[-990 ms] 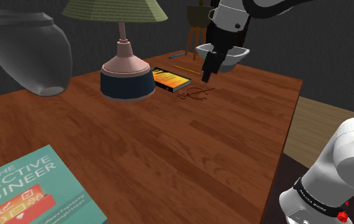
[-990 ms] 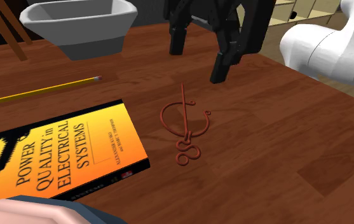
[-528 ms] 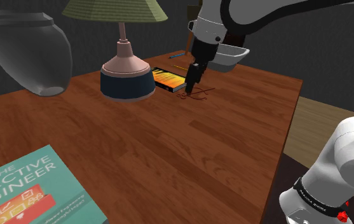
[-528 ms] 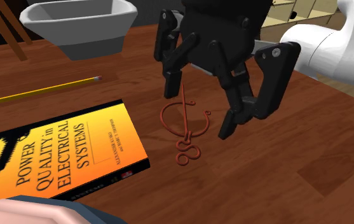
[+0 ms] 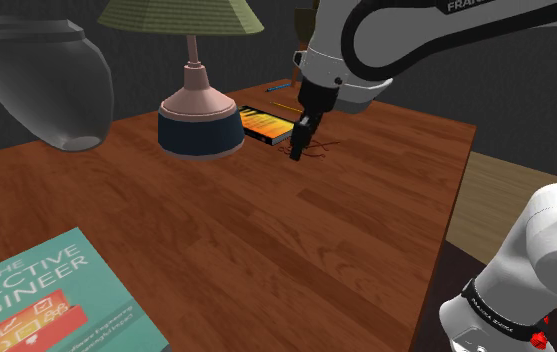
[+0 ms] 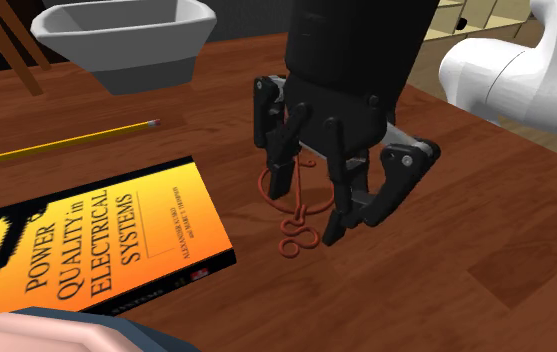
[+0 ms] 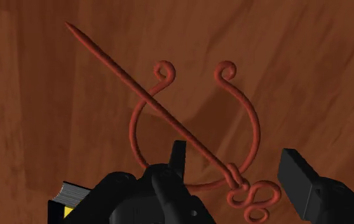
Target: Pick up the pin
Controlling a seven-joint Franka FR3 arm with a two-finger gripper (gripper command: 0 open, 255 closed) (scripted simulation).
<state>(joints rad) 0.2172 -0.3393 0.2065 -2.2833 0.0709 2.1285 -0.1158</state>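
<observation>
While I watch the feeds, the wooden table (image 5: 266, 230) takes up most of the shoulder view, and the white arm (image 5: 386, 40) reaches over its far end. At that view's left I see a grey vase (image 5: 51, 85), with a lamp (image 5: 198, 110) on a pink and dark blue base beside it. A teal book (image 5: 46, 300) lies at the near corner. In the second exterior view an orange book (image 6: 86, 240) lies flat at the left, with a white bowl (image 6: 126, 40) behind it and a yellow pencil (image 6: 66, 143) between the two. The black gripper (image 6: 306, 215) hangs low over the wood just beside the orange book, and I read its fingers as spread wide, gripping nothing. The pin (image 7: 169, 124) is a reddish wire ring crossed by a straight needle, lying flat on the table right under the gripper (image 7: 236, 159). Its curled end sits between the two fingertips.
</observation>
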